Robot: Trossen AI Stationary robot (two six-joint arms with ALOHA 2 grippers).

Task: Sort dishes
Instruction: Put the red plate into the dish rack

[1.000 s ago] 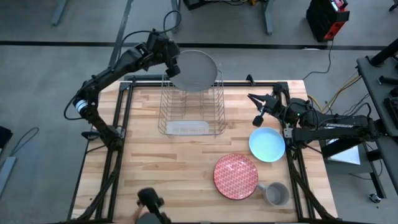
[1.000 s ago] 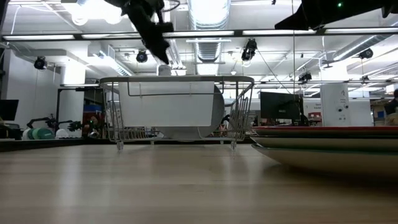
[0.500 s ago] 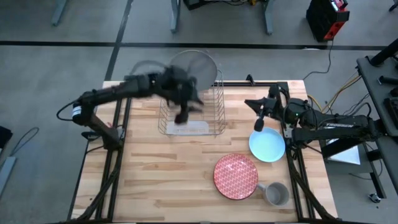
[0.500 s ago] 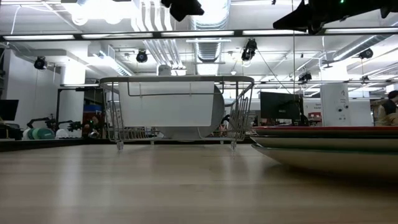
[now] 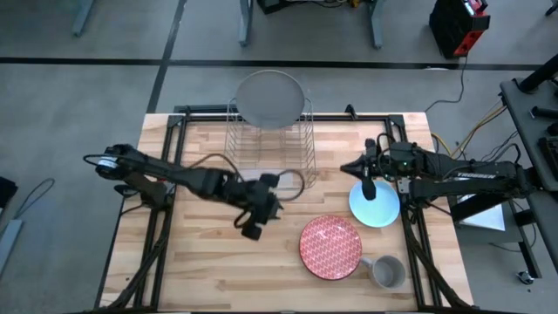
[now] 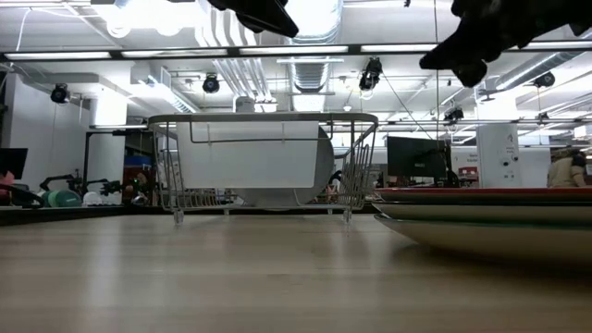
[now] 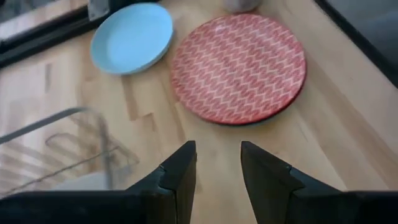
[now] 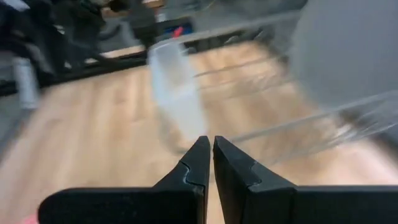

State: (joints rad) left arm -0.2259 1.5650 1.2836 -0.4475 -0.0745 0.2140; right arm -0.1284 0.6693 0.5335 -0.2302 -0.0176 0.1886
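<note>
The left hand (image 5: 253, 228) is out over the middle of the counter (image 5: 200, 270), fingers (image 7: 180, 171) spread with a clear gap and nothing in them. The red patterned plate (image 5: 330, 247) lies flat at about 3 o'clock from it, near but not touching. The light-blue plate (image 5: 377, 206) lies at roughly 1 o'clock from the red one, just beside it. The big grey plate (image 5: 271, 98) stands on edge at the far end of the wire rack (image 5: 266, 157). The right hand (image 5: 367, 187) hangs over the light-blue plate's far-left rim, fingers (image 8: 199, 165) pressed almost together, holding nothing. A grey mug (image 5: 389, 272) sits at 4 o'clock from the red plate.
</note>
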